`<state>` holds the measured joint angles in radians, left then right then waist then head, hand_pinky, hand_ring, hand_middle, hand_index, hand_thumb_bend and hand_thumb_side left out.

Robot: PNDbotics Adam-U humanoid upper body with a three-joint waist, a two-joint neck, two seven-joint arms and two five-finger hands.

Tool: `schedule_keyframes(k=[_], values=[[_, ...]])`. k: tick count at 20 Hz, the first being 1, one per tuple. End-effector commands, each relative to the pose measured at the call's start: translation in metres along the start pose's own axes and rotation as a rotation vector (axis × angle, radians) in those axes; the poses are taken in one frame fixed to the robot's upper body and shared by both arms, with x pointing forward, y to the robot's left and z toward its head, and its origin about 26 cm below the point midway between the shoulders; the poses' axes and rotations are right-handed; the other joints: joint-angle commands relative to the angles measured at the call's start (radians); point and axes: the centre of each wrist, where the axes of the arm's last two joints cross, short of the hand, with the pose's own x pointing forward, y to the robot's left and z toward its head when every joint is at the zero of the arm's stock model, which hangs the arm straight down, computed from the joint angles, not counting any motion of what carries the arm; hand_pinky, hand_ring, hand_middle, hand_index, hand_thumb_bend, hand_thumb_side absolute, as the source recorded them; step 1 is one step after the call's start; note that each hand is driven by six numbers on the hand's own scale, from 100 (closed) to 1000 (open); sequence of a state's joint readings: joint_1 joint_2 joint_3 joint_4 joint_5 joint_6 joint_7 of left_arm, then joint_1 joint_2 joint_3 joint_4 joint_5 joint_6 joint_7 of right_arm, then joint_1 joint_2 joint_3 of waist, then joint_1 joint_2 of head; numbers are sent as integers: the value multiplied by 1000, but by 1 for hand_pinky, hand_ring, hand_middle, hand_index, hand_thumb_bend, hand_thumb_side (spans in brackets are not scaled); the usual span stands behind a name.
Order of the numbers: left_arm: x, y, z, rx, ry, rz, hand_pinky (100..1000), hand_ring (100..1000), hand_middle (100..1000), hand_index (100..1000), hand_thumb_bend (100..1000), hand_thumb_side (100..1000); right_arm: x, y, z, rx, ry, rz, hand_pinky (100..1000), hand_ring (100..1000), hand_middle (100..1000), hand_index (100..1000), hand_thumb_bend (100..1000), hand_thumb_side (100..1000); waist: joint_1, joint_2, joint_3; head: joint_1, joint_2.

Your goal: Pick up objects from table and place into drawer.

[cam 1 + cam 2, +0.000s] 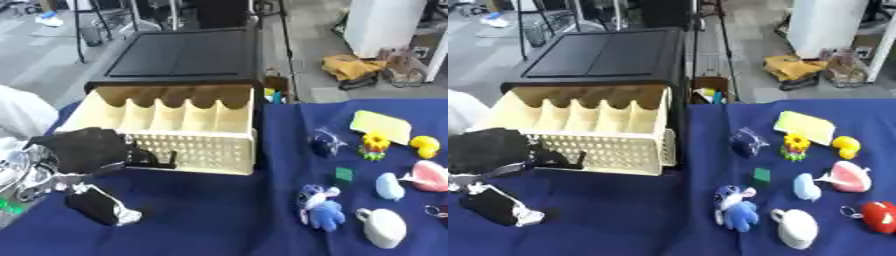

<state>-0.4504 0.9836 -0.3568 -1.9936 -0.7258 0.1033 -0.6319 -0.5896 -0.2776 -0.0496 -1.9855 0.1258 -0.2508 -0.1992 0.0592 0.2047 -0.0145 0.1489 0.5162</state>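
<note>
Objects for this one are all spread on the table (201,215) to the right of the drawer (188,145), none of them in it yet. Closest to the drawer is a dark blue crinkly thing (327,143), looks like a wrapper or a small bag, so light and slippery; I'd pinch it from the top.

Just below that is a tiny green cube (344,174), stiff and easy if the fingers can get either side of it. The blue plush toy (320,206) is soft and squashy and forgiving, so grab it round the body.

Further right of the drawer:
- the sunflower toy (375,145)
- a yellow-green flat pad (381,126), hard to get under, take it by an edge
- a yellow duck (425,146), probably rubbery
- a pale blue lump (389,186)
- a pink and white piece (428,176)
- a white mug (382,227), rigid and maybe breakable, so go for the handle or the rim
- a red round thing (880,216) with a key ring

The drawer itself is a cream perforated basket pulled out of a black cabinet (185,54).

The left hand (83,150) is at the drawer's front left corner, fingers curled, apparently hooked at the front edge, though I can't be sure. The right hand isn't in shot.
</note>
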Motion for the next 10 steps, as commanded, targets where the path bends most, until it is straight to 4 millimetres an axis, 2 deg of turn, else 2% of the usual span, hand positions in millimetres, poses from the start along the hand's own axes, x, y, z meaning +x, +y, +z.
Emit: schedule_keyframes(k=[1, 6, 10], values=[[-1, 4, 3, 5, 10, 18, 100, 168, 174, 826, 477, 679, 6, -4, -8, 1, -35, 7, 745, 821, 705, 734, 267, 956, -3, -9, -1, 4, -16], [-7, 3, 1, 5, 44, 114, 100, 151, 166, 741, 495, 667, 5, -4, -7, 3, -31, 6, 745, 821, 703, 734, 267, 955, -2, -7, -4, 5, -19], [-15, -1, -2, 11, 67, 179, 100, 146, 164, 715, 505, 661, 5, -4, -8, 2, -32, 6, 745, 820, 701, 733, 266, 955, -2, -6, -6, 7, -26]])
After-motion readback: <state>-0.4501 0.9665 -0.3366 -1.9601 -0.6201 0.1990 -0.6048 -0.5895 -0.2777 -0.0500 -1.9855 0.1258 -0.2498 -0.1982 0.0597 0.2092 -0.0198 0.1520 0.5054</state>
